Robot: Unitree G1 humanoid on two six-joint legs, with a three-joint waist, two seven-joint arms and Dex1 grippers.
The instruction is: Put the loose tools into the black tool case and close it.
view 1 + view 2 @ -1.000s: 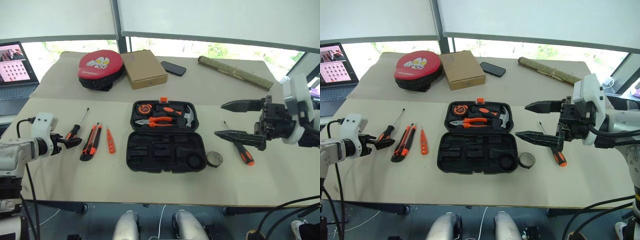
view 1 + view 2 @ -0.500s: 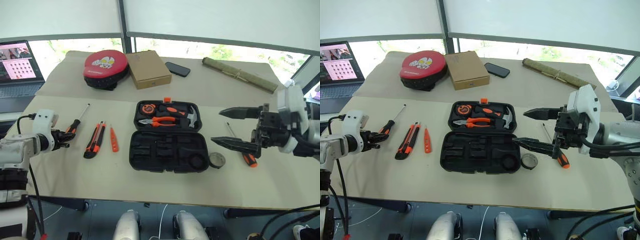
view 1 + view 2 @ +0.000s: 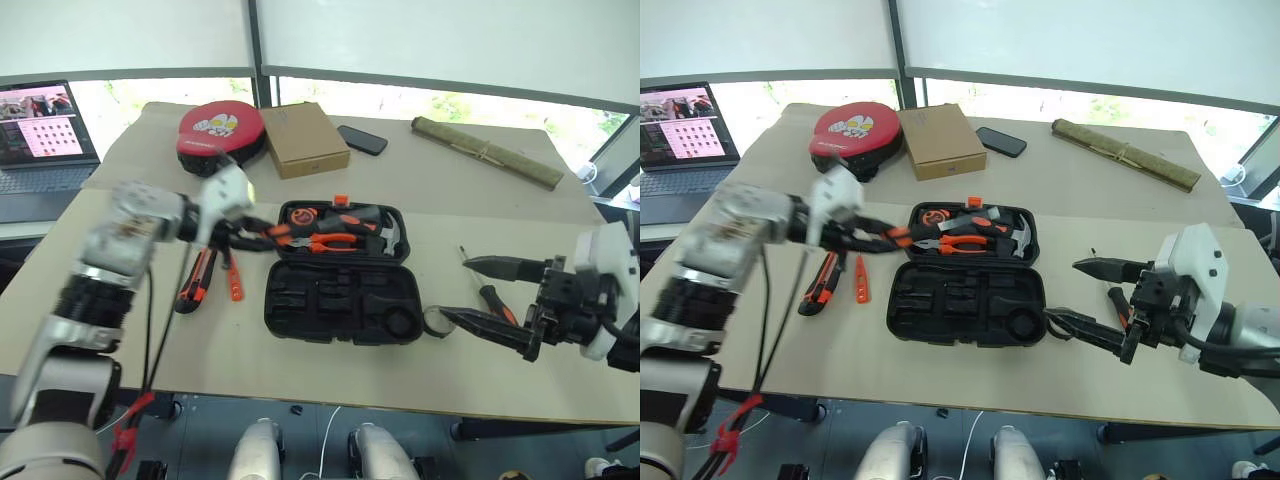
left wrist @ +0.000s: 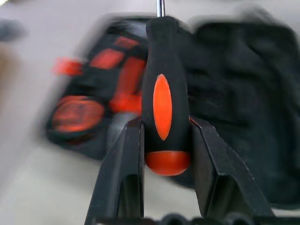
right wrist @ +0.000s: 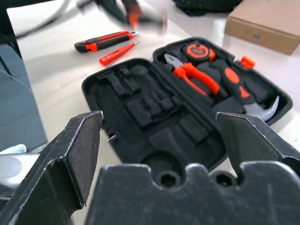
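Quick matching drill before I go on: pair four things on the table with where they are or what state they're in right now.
Things:
1. screwdriver
2. utility knife
3. tape roll
4. pliers

States:
A. lying in the case's far half
B. clamped in the left tool
C. on the table just right of the case
D. on the table left of the case, beside the tester pen

Pairs: 1-B, 2-D, 3-C, 4-A
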